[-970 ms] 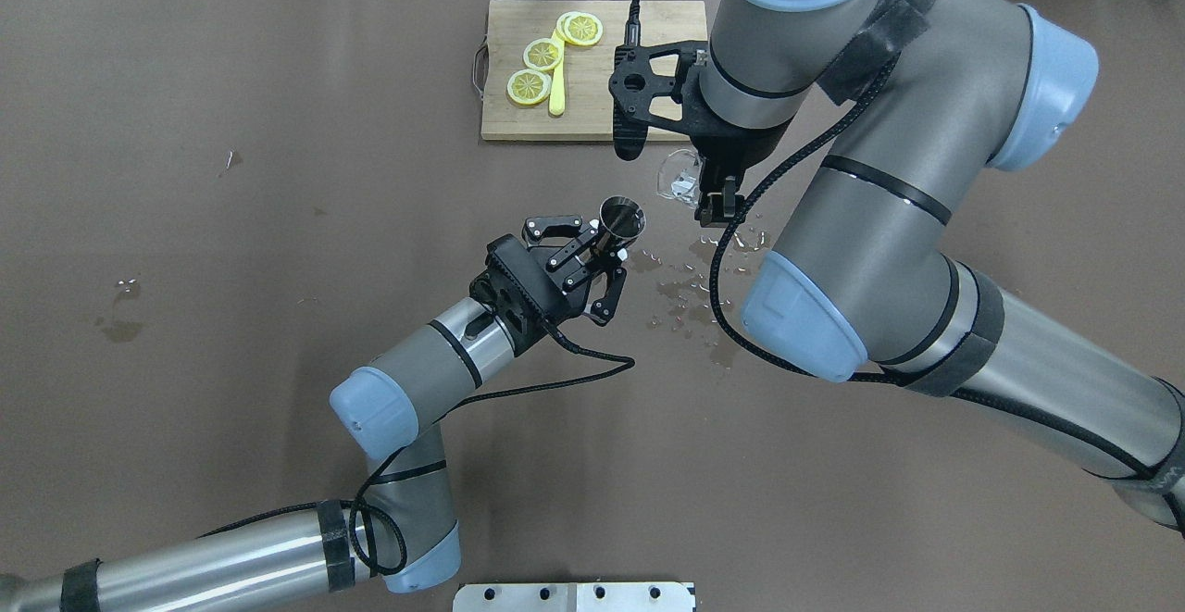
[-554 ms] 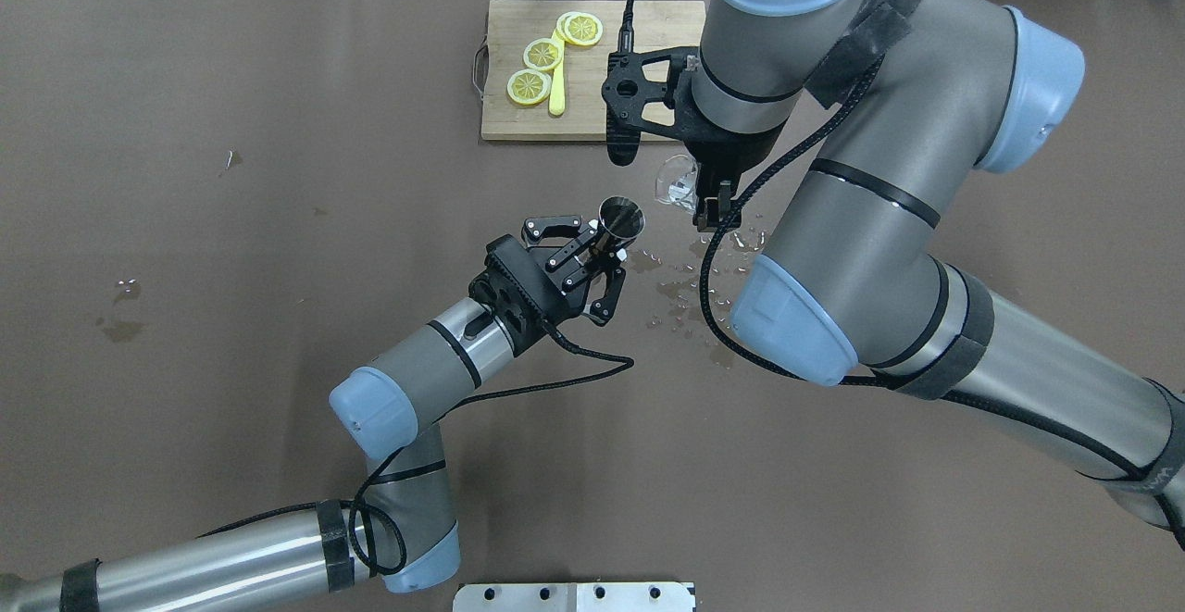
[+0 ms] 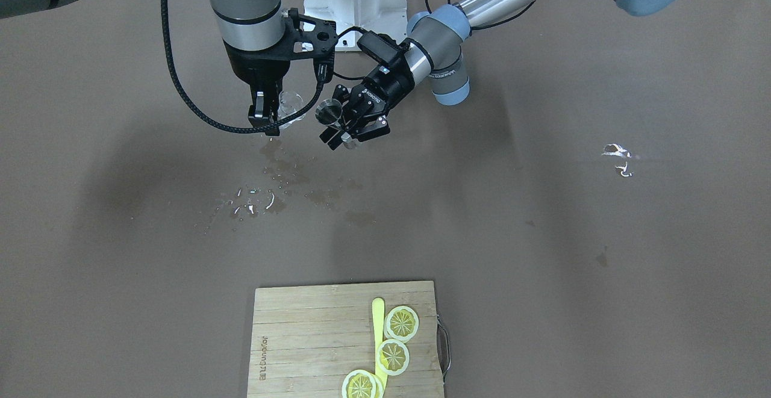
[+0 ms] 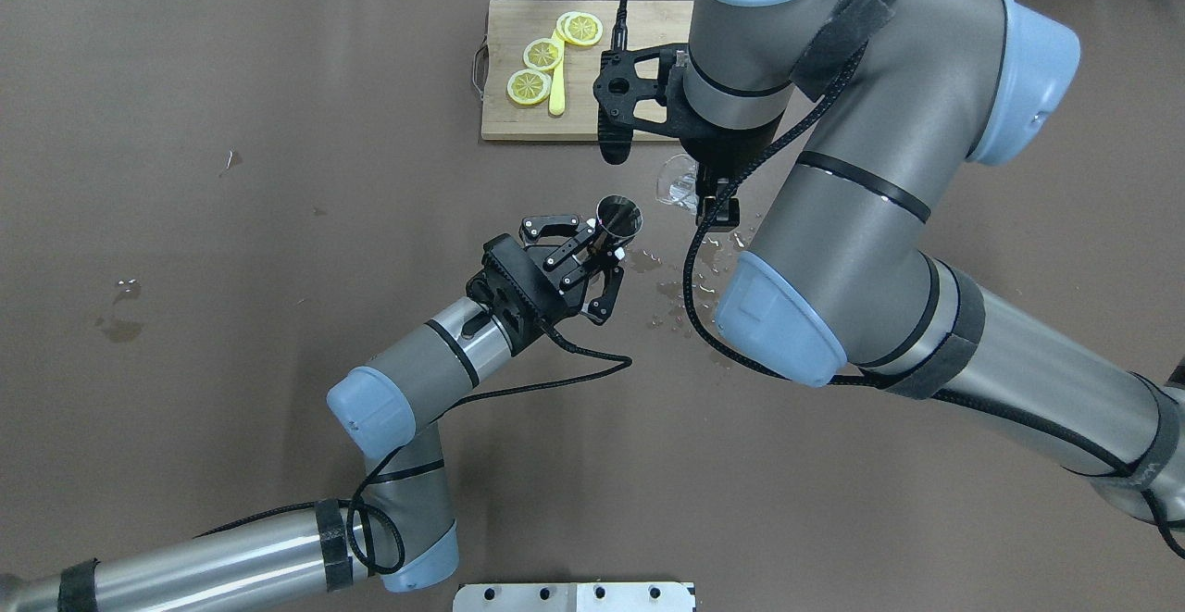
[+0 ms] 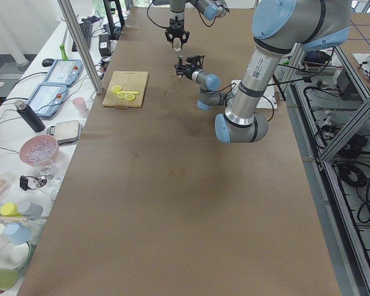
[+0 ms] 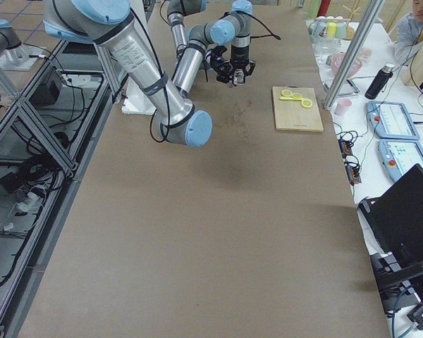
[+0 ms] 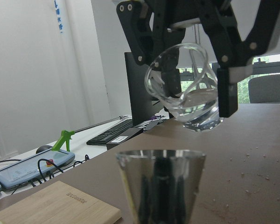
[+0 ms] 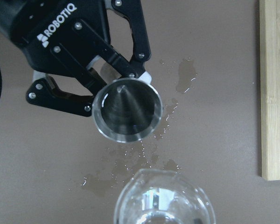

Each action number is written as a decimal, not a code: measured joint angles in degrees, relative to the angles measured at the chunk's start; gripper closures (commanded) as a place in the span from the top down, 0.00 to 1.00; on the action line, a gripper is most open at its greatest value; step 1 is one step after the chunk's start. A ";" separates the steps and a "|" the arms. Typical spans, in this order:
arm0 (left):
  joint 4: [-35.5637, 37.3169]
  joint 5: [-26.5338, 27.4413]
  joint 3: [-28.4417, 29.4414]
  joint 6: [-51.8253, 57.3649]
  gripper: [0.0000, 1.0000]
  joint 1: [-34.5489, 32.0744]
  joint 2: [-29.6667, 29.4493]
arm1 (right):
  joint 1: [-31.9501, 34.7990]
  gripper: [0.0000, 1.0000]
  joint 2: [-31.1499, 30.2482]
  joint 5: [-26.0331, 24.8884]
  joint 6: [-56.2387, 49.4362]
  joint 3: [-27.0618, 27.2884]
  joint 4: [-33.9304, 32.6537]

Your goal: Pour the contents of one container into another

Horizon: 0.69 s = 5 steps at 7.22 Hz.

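Observation:
A steel cone-shaped jigger (image 4: pixel 619 217) is held upright above the table, with my left gripper (image 4: pixel 602 246) shut on its lower part. The right wrist view looks straight down into the jigger (image 8: pixel 127 110), which looks empty. My right gripper (image 4: pixel 705 197) is shut on a clear glass cup (image 4: pixel 679 179), just right of the jigger and higher. In the left wrist view the glass cup (image 7: pixel 189 88) is tilted, mouth toward the jigger (image 7: pixel 161 186), with a little clear liquid at its bottom. The front view shows the glass cup (image 3: pixel 289 106) beside the jigger (image 3: pixel 329 111), apart from it.
Spilled droplets and wet patches (image 4: pixel 685 288) lie on the brown table under and near both grippers. A wooden cutting board (image 4: pixel 639 24) with lemon slices (image 4: pixel 542 54) and a yellow knife (image 4: pixel 556 93) sits at the far edge. Small puddles (image 3: pixel 617 157) lie far off on my left.
My right arm has shifted only slightly, with the glass cup about as close to the jigger as before. The left gripper and jigger have barely moved.

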 measured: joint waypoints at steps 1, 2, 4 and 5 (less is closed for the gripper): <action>-0.01 0.00 -0.15 0.00 0.00 0.00 0.07 | -0.12 0.00 0.41 -0.17 0.02 -0.01 -0.72; -0.03 0.00 -0.47 0.00 0.00 0.01 0.16 | -0.39 0.00 0.92 -0.64 -0.04 0.00 -1.52; -0.11 0.00 -0.88 0.00 0.00 0.08 0.33 | -1.22 0.00 1.54 -2.18 -1.46 0.06 -2.07; -0.22 0.00 -0.94 0.00 0.00 0.08 0.48 | -1.46 0.00 1.80 -2.76 -3.42 0.06 -2.26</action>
